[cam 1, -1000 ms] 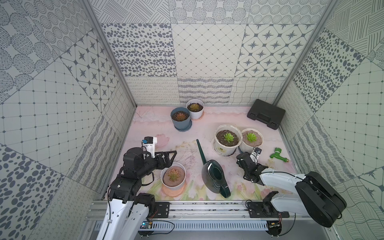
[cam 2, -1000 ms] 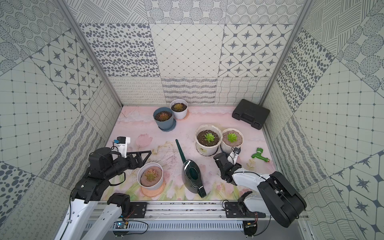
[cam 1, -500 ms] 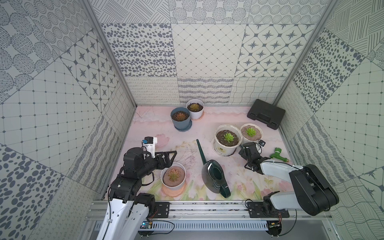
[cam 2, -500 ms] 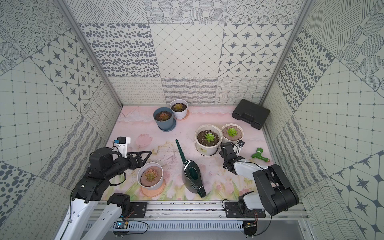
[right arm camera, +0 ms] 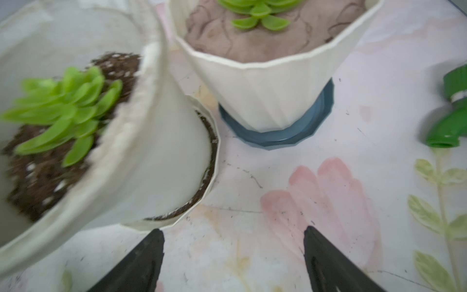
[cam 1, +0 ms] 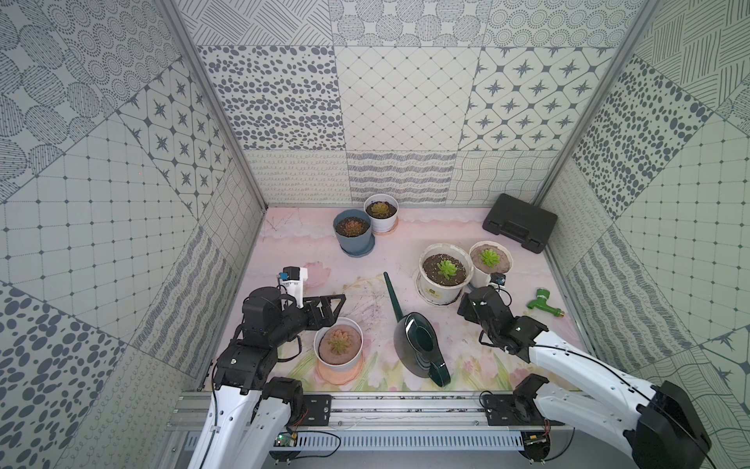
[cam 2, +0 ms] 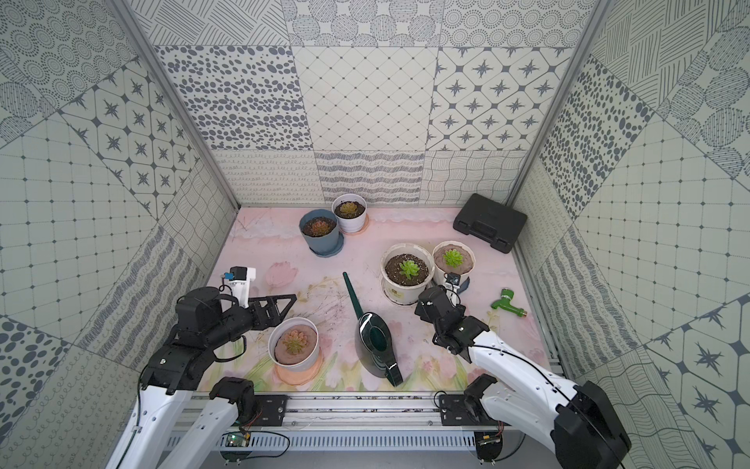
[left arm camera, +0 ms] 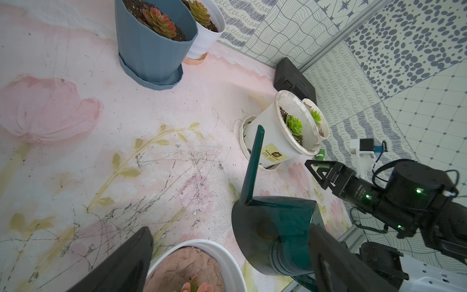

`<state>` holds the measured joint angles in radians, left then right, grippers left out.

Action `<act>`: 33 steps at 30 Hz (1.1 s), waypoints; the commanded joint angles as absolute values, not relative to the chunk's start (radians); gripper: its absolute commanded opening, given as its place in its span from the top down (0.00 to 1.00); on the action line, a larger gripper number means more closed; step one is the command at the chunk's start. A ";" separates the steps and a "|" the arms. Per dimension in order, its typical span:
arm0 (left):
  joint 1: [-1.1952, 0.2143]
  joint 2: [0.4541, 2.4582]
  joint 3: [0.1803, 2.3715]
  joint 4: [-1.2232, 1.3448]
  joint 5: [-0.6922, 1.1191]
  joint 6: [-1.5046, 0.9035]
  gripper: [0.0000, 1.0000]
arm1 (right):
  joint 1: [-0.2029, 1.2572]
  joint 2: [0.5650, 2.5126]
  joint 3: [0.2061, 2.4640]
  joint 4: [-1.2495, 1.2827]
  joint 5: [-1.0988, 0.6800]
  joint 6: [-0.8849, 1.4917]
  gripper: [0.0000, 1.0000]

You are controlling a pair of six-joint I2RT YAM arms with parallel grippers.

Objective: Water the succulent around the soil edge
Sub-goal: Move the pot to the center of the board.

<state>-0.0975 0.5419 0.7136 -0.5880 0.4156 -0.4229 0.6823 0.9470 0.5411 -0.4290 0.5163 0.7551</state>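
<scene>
Right tool [right arm camera: 233, 232] moved higher up, open & empty, left tool [cam 1: 335, 308] too; watering can [cam 1: 420, 345] prob light, stiff, so grab handle [cam 1: 440, 371].

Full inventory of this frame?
bright green spiky succulent, white fluted pot: 1, green, right rear, blue saucer
green succulent, larger cream pot: 1, green, beside it
reddish succulent, blue pot: 1, reddish, rear centre
olive succulent, small white pot: 1, olive, beside blue pot
pinkish-green rosette, white pot: 1, pinkish, front left
dark green plastic watering can: 1, green, front centre, unheld
black plastic case: 1, black, rear right
green plastic hose fitting: 1, green, right edge
pink floral mat: 1, pink, under everything
left gripper: 1, black, open, by rosette pot
right gripper: 1, black, open, near cream pot
</scene>
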 commanded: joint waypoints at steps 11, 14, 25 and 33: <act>-0.096 0.580 0.767 -0.737 0.347 -0.663 0.01 | 0.762 0.754 0.825 -0.662 0.284 0.251 0.04; -0.127 0.727 0.859 -0.940 0.317 -0.671 0.01 | 0.768 0.747 0.852 -0.671 0.234 0.198 0.04; -0.362 0.613 0.927 -1.336 -0.214 -0.879 0.02 | 0.856 0.704 0.785 -0.553 0.145 0.224 0.02; -0.769 0.786 0.981 -1.501 -0.402 -1.220 0.02 | 0.855 0.671 0.700 -0.470 0.114 0.231 0.02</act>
